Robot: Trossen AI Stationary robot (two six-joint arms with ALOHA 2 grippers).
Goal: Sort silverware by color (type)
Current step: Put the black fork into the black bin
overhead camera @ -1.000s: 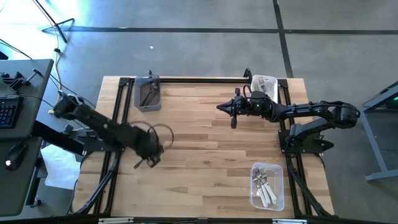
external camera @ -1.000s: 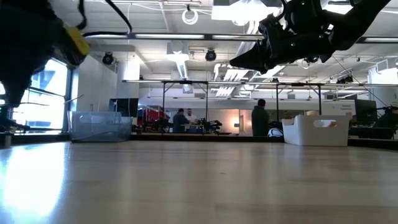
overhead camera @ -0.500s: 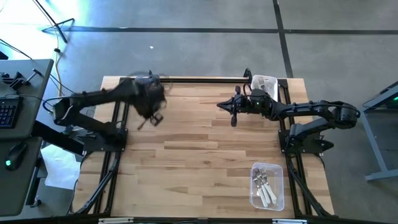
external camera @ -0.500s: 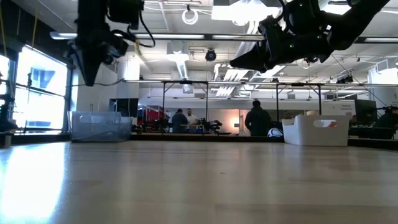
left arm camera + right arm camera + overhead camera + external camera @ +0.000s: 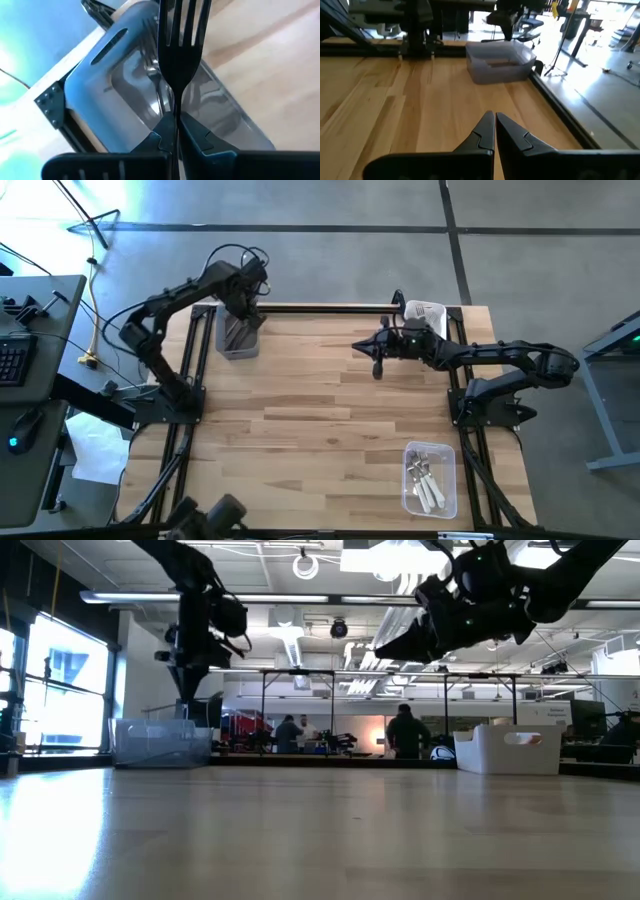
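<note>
Dark fork [image 5: 179, 55], translucent grey bin [image 5: 115, 65], pale striped wood table [image 5: 330, 420]

1. no text, label, brand, number or sign can be read in any view.
2. the signs and panels in the room beyond are too small to make out.

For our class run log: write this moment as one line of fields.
left gripper: shut on dark fork, above grey plastic bin | right gripper: shut, holding nothing, over wooden table
</note>
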